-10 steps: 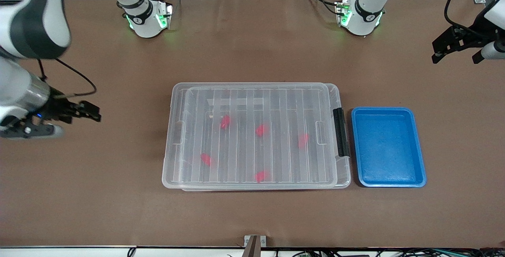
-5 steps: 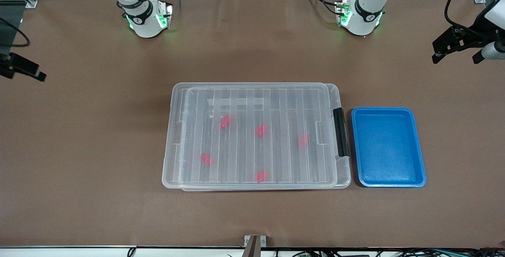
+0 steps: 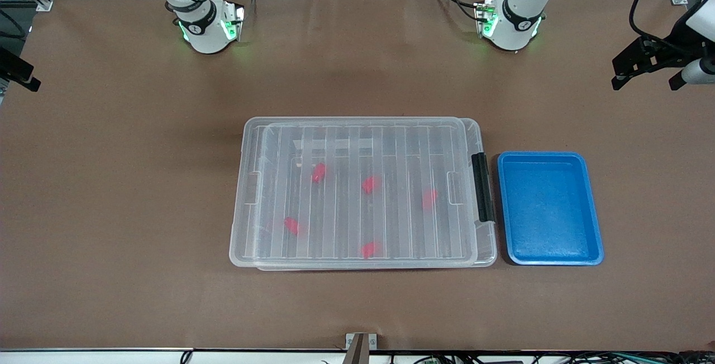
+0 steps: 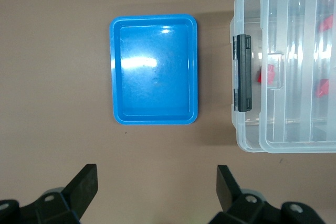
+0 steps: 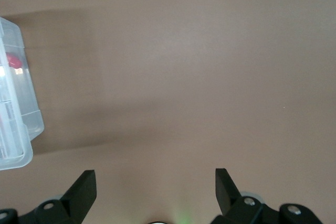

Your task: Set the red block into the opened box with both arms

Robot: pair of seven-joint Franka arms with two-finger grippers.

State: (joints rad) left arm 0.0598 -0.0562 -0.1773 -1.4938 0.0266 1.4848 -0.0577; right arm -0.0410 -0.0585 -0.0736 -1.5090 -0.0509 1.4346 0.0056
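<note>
The small bright red plastic blocks (image 3: 318, 172), five alike, lie inside the large clear plastic box (image 3: 357, 192) under its ribbed lid, mid-counter. At the box's 3 o'clock you see the blue tray (image 3: 550, 208). Left gripper (image 4: 157, 184) hovers over bare counter (image 3: 139, 297), fingers wide, empty; right gripper (image 5: 155, 184) likewise.

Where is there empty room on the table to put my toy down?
The small blue plastic tray is bare inside. Brown table lies bare from the big clear plastic box toward the right arm's end. It is crowded only where tray and box sit side by side.
</note>
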